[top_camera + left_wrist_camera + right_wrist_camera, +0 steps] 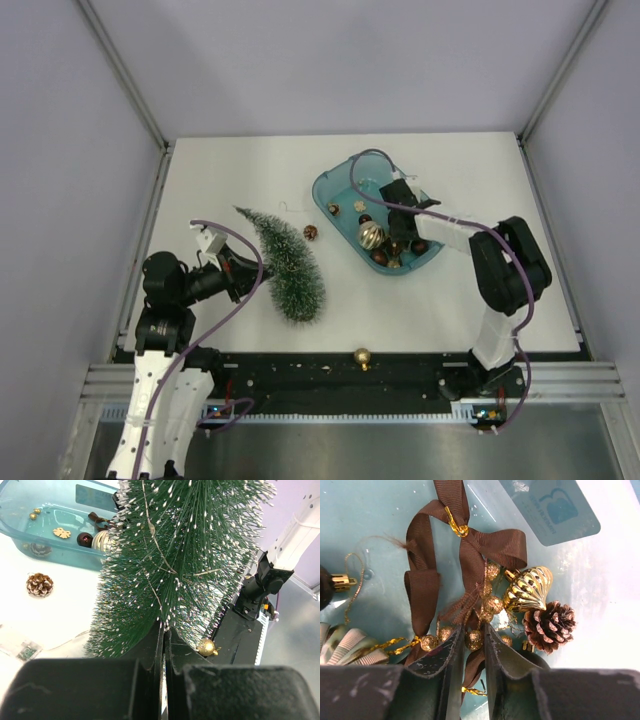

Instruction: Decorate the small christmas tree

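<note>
Above the white tabletop (220, 180), one small christmas tree (287, 262) is held tilted by the left claw left of centre, one teal tray (335, 186) of ornaments on the table to its right. The left claw (164, 645) is pressed together at the tree's lower bristles. The right claw (469, 645), inside the tray, stands narrowly apart around gold beads (474, 639) on a brown ribbon bow (465, 550). One pinecone (310, 232) lies between tree and tray; one gold ball (362, 356) sits at the near edge.

Teal tray (335, 185) on the white table (450, 310) — brown ribbon bow (465, 555), gold ribbed ornament (527, 587) and frosted pinecone (550, 625) inside, another pinecone (310, 232) just outside the tray, gold ball (362, 356) at the near edge.
</note>
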You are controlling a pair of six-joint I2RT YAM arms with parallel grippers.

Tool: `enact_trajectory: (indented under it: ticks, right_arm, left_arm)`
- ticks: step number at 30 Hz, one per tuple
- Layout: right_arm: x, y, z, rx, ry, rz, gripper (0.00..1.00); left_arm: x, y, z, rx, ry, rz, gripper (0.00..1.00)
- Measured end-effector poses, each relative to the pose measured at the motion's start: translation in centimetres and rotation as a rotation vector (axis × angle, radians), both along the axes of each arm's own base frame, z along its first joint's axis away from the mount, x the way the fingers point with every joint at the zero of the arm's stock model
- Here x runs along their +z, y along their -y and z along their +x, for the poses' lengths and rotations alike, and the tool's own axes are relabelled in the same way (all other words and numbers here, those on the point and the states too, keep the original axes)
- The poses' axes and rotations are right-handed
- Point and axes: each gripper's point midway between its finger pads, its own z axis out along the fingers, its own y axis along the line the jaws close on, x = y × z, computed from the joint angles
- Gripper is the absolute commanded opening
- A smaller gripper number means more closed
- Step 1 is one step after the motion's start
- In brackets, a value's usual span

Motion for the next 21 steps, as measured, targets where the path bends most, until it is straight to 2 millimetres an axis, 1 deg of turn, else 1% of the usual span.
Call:
enact_trajectory:
  ticks: [3, 6, 10, 13, 14, 16, 19, 21]
  right_arm:
    - [0.6, -0.4, 0.2, 0.006, 0.016, 0.021, 0.13]
    - [2.4, -0.8, 0.4, 0.017, 0.053, 0.059, 0.11]
    - [6.8, -1.6, 0.5, 0.04, 0.142, 0.139, 0.1]
    - [11.1, -2.3, 0.2, 0.068, 0.227, 0.22, 0.11]
    - [12.2, -2.4, 0.1, 0.078, 0.249, 0.241, 0.11]
    - [14.9, -2.9, -0.6, 0.11, 0.299, 0.3, 0.11]
    - [17.0, -3.4, -1.6, 0.149, 0.333, 0.356, 0.12]
    - [17.9, -3.7, -2.4, 0.179, 0.343, 0.391, 0.12]
  left_arm:
    - [0.0, 0.0, 0.0, 0.002, 0.002, 0.002, 0.0]
    - [0.0, 0.0, 0.0, 0.002, 0.003, 0.002, 0.0]
    - [0.0, -0.1, 0.0, 0.006, 0.006, 0.003, 0.0]
    - [0.1, -0.1, -0.2, 0.006, 0.01, 0.002, 0.0]
    - [0.1, -0.1, -0.3, 0.006, 0.009, 0.002, 0.0]
    - [0.1, -0.1, -0.3, 0.007, 0.009, 0.003, 0.0]
    - [0.1, -0.1, -0.3, 0.01, 0.01, 0.003, 0.0]
    - [0.0, -0.1, -0.4, 0.01, 0.011, 0.002, 0.0]
